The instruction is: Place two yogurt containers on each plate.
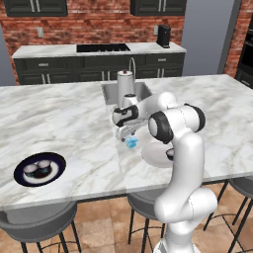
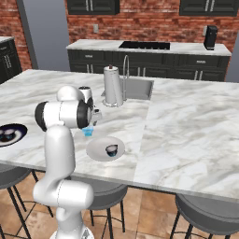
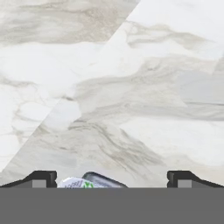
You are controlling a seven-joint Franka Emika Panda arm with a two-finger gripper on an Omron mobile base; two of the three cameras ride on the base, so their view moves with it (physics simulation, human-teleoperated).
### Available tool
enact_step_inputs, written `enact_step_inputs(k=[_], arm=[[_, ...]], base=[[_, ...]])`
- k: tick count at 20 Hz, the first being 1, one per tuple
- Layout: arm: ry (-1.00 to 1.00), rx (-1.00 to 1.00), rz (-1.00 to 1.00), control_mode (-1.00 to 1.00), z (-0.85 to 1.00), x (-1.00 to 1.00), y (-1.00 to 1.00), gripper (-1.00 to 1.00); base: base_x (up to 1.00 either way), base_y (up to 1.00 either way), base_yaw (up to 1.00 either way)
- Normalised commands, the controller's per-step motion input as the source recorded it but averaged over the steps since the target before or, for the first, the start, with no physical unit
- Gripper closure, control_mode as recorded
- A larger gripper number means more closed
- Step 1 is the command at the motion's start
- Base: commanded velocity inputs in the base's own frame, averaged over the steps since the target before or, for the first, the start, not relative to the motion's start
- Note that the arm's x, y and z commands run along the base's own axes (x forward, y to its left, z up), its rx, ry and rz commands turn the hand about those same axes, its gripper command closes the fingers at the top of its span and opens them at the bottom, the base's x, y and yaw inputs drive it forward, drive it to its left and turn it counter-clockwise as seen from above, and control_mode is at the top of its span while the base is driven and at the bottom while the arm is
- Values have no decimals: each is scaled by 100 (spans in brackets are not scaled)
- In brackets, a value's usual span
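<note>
On the marble island counter (image 1: 64,118), just in front of the sink (image 1: 141,90), sits the light blue yogurt container (image 1: 131,143), a small boxy cup with a pale printed top. It stands on bare stone beside the whitish grey plate (image 1: 154,157), not on it. One dark round yogurt cup (image 2: 111,150) with a pale lid already rests on that plate. Far off along the counter, the dark navy plate (image 1: 22,170) carries two more dark round cups (image 1: 37,168) side by side.

Directly above the blue cup hangs the gripper (image 1: 127,132), its jaws spread wide and holding nothing. From the hand camera the two dark fingertips (image 3: 42,178) stand far apart at the bottom edge, and the cup's white and green top (image 3: 78,183) peeks up between them, nearer one tip than the other.

Grey veining runs across the white marble. A paper towel roll on a holder with a knob (image 2: 112,86) stands by the sink. Behind are dark cabinets (image 1: 59,66), a cooktop (image 1: 103,48) and a red brick wall (image 1: 94,22); grey stools (image 1: 34,222) tuck under the island's near edge.
</note>
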Motion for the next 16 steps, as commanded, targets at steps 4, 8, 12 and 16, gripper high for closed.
enact_step_inputs(k=[4,8,12,16], arm=[[-4,0,-1,-100,-7,-13,-10,-100],[0,0,-2,-100,-13,-10,-10,-100],[0,0,-5,-100,-14,-11,-8,-100],[0,0,-8,-100,-16,-14,-9,-100]], base=[[0,0,0],[0,0,0],[0,0,0],[0,0,0]])
